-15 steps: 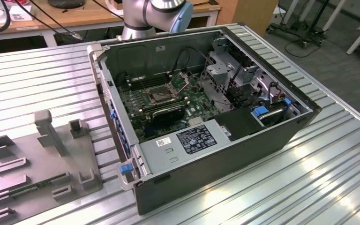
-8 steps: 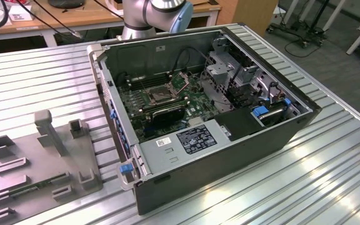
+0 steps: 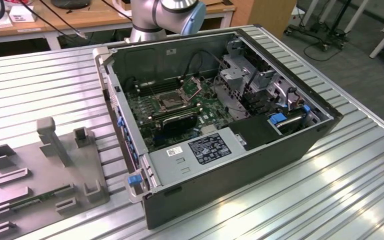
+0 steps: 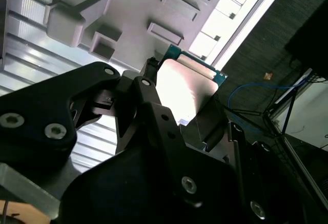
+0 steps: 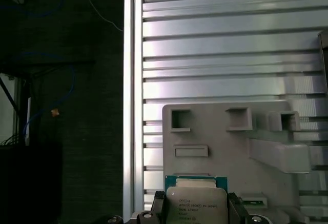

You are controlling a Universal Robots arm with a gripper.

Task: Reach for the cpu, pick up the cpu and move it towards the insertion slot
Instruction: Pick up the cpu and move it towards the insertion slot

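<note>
cpu silvery, green-rimmed, gripped; insertion slot dark

cpu clamped in jaws, grey fixture behind

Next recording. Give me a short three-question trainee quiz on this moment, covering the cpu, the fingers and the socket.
1. True or false: the gripper has its fingers shut on the cpu.
2. In the first wrist view, what is seen behind the held cpu? A) grey fixture tray B) a keyboard C) a cardboard box
3. Fill in: the insertion slot sits on the green motherboard inside the open ____.

Key: 1 true; 2 A; 3 computer case.
</note>
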